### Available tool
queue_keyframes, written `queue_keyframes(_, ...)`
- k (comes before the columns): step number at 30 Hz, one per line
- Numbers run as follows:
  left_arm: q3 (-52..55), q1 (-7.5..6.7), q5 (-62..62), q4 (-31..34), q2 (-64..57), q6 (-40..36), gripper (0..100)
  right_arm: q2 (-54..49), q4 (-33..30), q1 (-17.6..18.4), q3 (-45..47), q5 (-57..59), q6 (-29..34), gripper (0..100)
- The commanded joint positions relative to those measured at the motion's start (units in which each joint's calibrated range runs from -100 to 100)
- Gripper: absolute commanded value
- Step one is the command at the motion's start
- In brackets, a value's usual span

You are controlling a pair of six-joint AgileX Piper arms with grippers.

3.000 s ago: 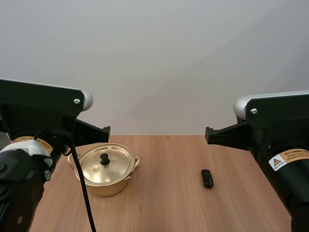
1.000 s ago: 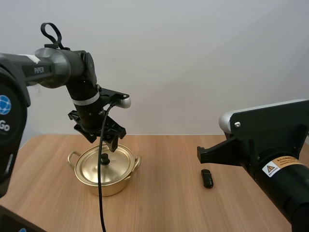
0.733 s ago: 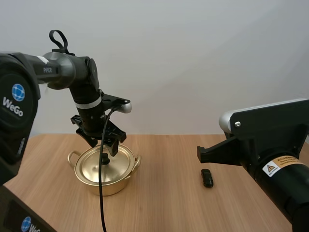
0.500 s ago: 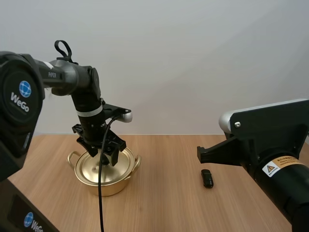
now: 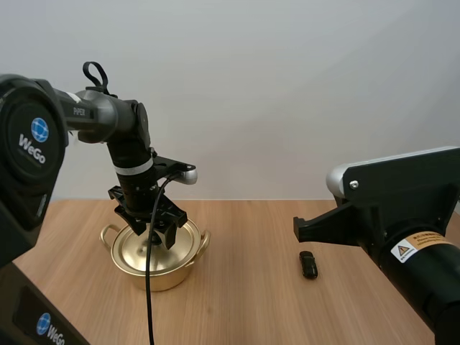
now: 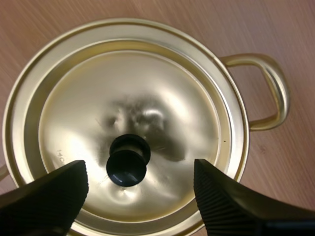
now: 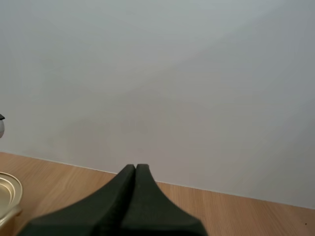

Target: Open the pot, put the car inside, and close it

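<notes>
1. My left gripper (image 5: 154, 233) hovers wide open over the pot (image 5: 162, 277), jaws either side of the knob (image 6: 127, 166), gripping nothing.
2. The lid (image 6: 162, 98) sits on the pot; opening is not yet done.
3. The car (image 5: 308, 265) lies on the table (image 5: 244, 302), well right of the pot. My right gripper (image 7: 135, 169) hangs apart from the pot, jaws pressed together and empty.

I see soft, even light coming from overhead, bright but never harsh. The wall (image 5: 287, 86) shades gently from pale grey to a slightly darker tone. On the table (image 5: 244, 309) the pot (image 5: 154, 272) casts only a faint, short shadow. From the left wrist, the lid (image 6: 147, 88) carries a dull, smeared reflection around its knob (image 6: 127, 164), with small glints and no blown-out glare.
</notes>
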Motion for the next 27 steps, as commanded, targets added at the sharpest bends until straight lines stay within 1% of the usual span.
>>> queue_keyframes(1,0.06,0.02,0.01,0.02,-0.02,0.56,96,0.00,0.01,0.03,0.02,-0.01,-0.05,0)
queue_keyframes(7,0.06,0.02,0.01,0.02,-0.02,0.81,90,0.00,0.01,0.03,0.02,-0.01,-0.05,0)
queue_keyframes(27,0.06,0.02,0.01,-0.62,0.72,3.08,90,0.00,0.34,0.03,0.02,0.15,-0.05,0)
